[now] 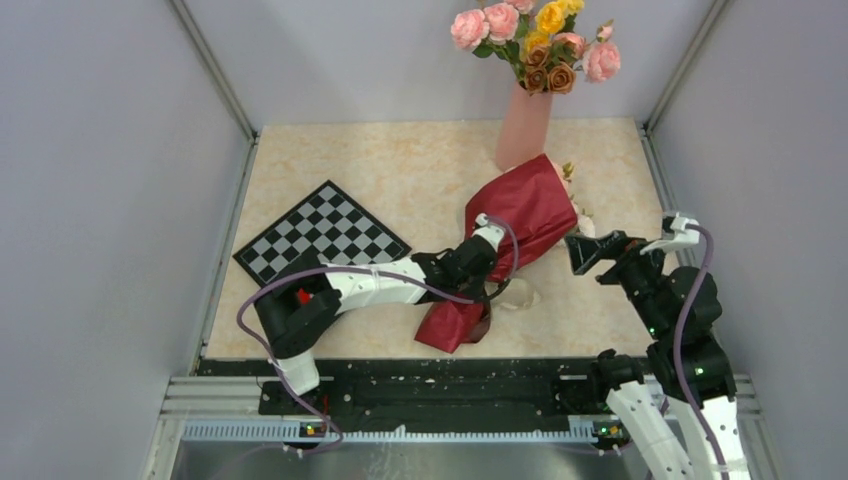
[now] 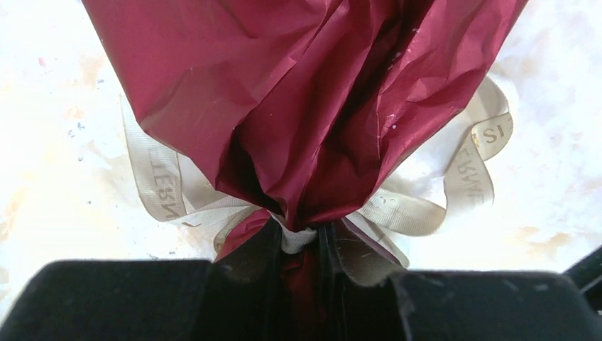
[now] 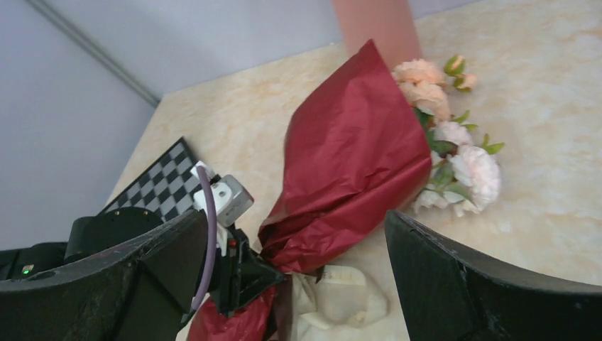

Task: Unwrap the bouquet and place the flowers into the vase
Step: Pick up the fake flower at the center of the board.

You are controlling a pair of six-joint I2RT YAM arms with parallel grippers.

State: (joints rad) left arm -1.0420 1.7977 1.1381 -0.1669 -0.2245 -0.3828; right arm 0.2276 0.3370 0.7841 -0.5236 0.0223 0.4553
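1. Left arm. I see it reaching from its base at the near left corner of the table [image 1: 420,170], low and nearly level, past the near corner of the chessboard [image 1: 322,232] toward the table's middle. The left gripper [image 2: 298,249] is clamped on the tied neck of the bouquet [image 1: 530,205]. In the wrist view the cream knot and a fold of dark red paper sit pinched between the two black fingers.

2. Bouquet. It lies on its side, right of centre, on a diagonal. The flared paper tail points at the near edge and the bloom end at the far right corner.
- The paper is dark red and heavily creased, and it fans out wide above the neck.
- The ribbon [image 2: 160,181] is cream with printed lettering, and its loops lie flat on the table on both sides of the neck.
- The flowers [image 3: 468,167] are pale pink, white and peach with green leaves. They protrude from the open end and rest on the table.

3. Vase [image 1: 525,130]. It stands upright near the far edge, right of centre, holding larger roses [image 1: 535,40]. The paper's upper edge lies at its foot; I cannot tell whether they touch.

4. Right arm. It rises from the near right corner, elbow up, wrist turned toward the bouquet. The right gripper [image 1: 628,243] hangs beside the bloom end with its jaws spread wide and nothing held.
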